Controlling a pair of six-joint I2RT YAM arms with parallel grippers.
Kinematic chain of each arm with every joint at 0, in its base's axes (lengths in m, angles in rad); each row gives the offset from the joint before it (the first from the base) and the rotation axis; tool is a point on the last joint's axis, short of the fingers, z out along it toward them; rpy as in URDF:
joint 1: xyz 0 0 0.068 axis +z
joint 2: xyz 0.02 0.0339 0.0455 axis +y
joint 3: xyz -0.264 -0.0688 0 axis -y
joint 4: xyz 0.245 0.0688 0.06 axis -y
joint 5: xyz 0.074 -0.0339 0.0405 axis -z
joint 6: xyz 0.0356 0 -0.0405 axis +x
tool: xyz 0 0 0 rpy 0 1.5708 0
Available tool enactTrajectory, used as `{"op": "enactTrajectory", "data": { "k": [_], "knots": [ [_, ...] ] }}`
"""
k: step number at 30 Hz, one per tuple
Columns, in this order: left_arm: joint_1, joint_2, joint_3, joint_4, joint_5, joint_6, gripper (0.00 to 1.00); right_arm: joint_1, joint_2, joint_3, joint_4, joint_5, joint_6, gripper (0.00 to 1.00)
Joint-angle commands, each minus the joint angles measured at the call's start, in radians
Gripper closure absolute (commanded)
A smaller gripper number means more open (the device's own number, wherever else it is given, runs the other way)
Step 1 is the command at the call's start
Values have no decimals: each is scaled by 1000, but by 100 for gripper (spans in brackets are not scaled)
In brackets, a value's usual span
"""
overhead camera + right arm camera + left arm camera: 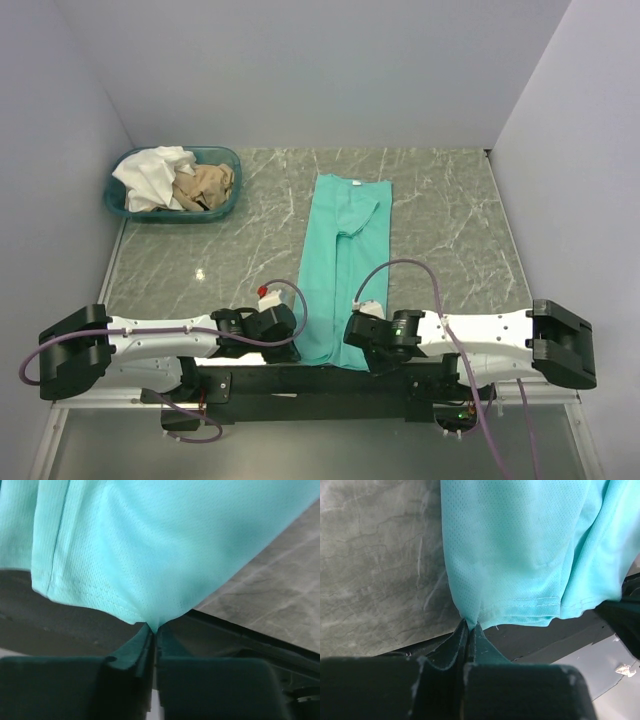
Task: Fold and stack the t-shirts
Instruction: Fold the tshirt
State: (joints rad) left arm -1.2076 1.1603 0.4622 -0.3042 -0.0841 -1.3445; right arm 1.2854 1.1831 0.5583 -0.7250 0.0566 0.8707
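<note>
A teal-green t-shirt [343,262] lies on the table as a long narrow strip, sleeves folded in, its hem hanging over the near edge. My left gripper [469,626] is shut on the hem's left corner [470,611]. At the hem's right corner [152,617] my right gripper [154,628] is shut on the cloth as well. In the top view the left gripper [282,325] and right gripper [358,328] flank the shirt's near end. A white t-shirt [153,178] and a tan-beige t-shirt [205,186] lie crumpled in the basket.
A shallow teal plastic basket [225,156] stands at the table's far left corner. The marbled grey table [440,230] is walled at the back and both sides. A dark rail [300,378] carrying the arm bases runs along the near edge.
</note>
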Motion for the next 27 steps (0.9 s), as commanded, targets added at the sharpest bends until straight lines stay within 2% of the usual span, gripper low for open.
{"op": "enactTrajectory", "data": {
  "k": [1,5,11,19,27],
  "knots": [
    [2,4,36,20,-19,27,99,0,15,61,-35,124,31,100],
    [2,9,88,-12,-51,47,99,-37,-3,117,-82,176,13,100],
    [31,16,194,-55,-137,114,99,-168,-51,173,-70,212,-59,100],
    [180,105,361,-12,-155,278,99,-360,-99,238,5,233,-174,100],
    [350,251,526,10,-131,375,99,-535,-39,330,98,229,-275,100]
  ]
}}
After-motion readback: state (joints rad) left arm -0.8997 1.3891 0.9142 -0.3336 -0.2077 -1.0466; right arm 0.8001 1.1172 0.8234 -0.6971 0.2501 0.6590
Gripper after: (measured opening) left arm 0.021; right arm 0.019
